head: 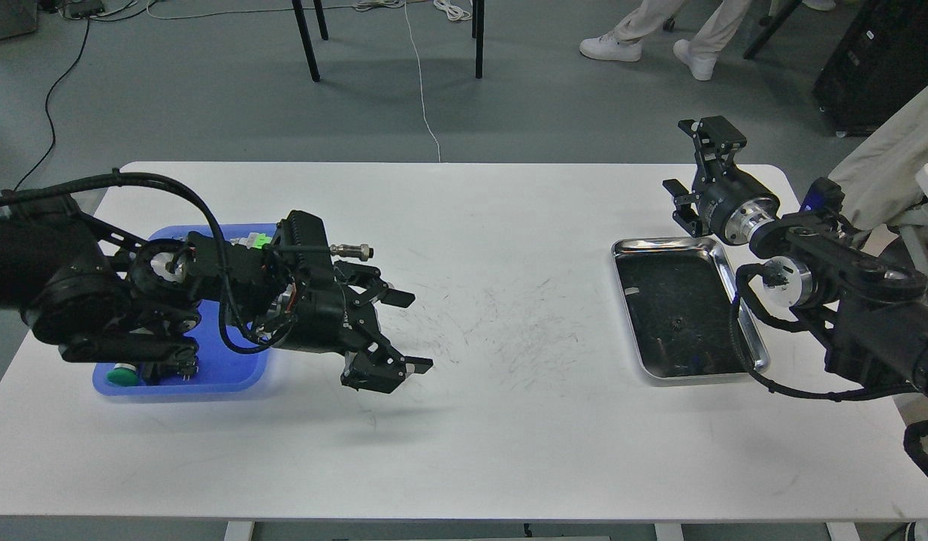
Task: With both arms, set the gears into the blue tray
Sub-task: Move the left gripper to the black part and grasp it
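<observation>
One tiny black gear (675, 324) lies inside the shiny steel tray (689, 244) on the right side of the table. The blue tray (231, 379) sits at the left, mostly covered by my left arm. My left gripper (408, 332) hovers just right of the blue tray, pointing toward the table's middle, fingers spread and nothing between them. My right gripper (693, 167) is raised beyond the steel tray's far edge, its two fingers apart and empty.
A green-capped switch (122, 373) rests in the blue tray's near left corner. The white table (509, 421) shows scuff marks in its middle. Chair legs, cables and a person's feet are on the floor behind the table.
</observation>
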`<action>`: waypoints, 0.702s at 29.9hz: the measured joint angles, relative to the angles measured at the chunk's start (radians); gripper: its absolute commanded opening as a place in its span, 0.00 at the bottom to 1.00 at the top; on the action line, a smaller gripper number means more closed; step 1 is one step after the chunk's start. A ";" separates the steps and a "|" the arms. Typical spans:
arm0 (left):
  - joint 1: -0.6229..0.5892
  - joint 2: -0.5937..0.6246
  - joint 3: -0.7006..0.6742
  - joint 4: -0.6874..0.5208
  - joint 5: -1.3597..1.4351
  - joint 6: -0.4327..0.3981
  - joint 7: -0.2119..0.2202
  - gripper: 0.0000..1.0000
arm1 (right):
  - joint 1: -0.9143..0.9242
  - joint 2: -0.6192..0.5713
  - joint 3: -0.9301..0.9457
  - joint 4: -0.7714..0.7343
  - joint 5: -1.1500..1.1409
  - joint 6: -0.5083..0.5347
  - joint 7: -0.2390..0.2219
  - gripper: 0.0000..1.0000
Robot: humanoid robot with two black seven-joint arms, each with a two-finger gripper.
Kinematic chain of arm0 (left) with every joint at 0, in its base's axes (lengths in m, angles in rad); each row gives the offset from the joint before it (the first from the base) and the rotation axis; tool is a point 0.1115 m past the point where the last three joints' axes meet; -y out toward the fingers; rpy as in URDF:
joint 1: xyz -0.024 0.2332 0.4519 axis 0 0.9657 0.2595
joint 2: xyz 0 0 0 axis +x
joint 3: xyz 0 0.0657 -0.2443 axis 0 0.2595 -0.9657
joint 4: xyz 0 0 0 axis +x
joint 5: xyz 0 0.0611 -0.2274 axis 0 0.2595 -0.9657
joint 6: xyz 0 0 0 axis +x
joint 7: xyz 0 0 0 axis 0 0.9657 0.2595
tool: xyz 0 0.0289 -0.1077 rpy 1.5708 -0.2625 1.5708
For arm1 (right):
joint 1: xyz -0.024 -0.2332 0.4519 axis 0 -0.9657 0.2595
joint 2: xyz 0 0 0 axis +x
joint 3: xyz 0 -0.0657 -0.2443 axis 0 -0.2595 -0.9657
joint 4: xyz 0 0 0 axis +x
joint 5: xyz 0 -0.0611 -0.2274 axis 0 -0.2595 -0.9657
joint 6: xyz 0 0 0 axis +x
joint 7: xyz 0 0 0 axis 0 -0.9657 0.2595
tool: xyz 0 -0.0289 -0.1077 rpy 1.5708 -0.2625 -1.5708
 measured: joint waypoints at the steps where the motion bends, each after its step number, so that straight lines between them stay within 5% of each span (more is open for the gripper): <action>1: 0.012 -0.011 0.004 0.019 0.008 0.006 0.001 0.98 | -0.004 0.000 0.010 0.000 0.000 0.000 0.007 0.97; 21: 0.141 -0.134 0.059 0.217 0.095 0.046 -0.045 0.83 | -0.046 -0.008 0.076 -0.002 0.000 -0.012 0.030 0.97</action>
